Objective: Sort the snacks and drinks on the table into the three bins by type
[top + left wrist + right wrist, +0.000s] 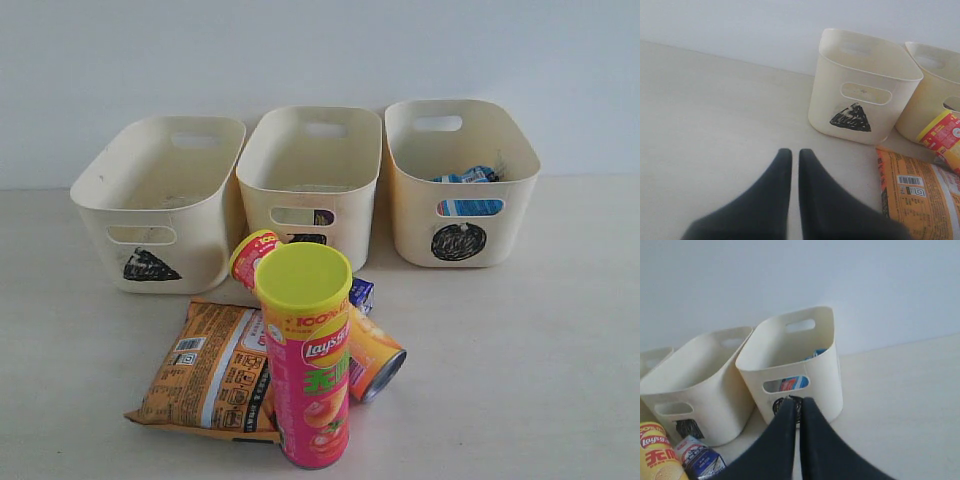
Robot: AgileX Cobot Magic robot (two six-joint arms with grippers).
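Note:
A pink chip tube (310,370) stands upright at the front of the table (520,380). Behind it lies the orange-yellow tube (375,352), with a blue and white carton (362,293) beside it. A flat orange packet (210,370) lies to the left. The triangle bin (195,240), the middle bin (310,165) and the circle bin (500,215) stand in a row at the back. A blue-white packet (468,176) lies in the circle bin. Something dark purple (323,217) shows through the middle bin's slot. My left gripper (795,152) is shut and empty above bare table. My right gripper (799,401) is shut and empty, facing the circle bin (815,340).
Neither arm shows in the exterior view. A pale wall rises behind the bins. In the left wrist view the triangle bin (860,120) and the orange packet (920,195) lie ahead to one side. The right wrist view shows the carton (697,457) and a tube (660,455).

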